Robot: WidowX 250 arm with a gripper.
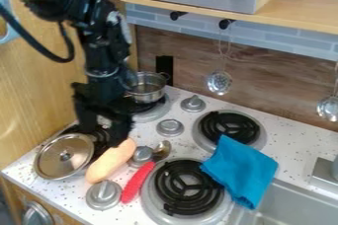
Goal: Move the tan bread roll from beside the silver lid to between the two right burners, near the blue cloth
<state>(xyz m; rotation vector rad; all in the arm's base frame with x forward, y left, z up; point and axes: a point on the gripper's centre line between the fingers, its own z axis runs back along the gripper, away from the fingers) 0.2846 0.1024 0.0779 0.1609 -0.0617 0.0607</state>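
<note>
The pale orange, elongated toy vegetable (111,161) lies slanted on the white speckled bench (72,211), between the round metal lid and the red-handled metal spoon (139,181). The black gripper (103,131) hangs just beside its upper end — fingers apart. A blue cloth (239,167) partly covers a black coil burner (183,187).

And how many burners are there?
4: back left burner under the pot, back right burner partly behind the cloth, front left burner partly behind the lid, front right burner beside the red item.
</note>
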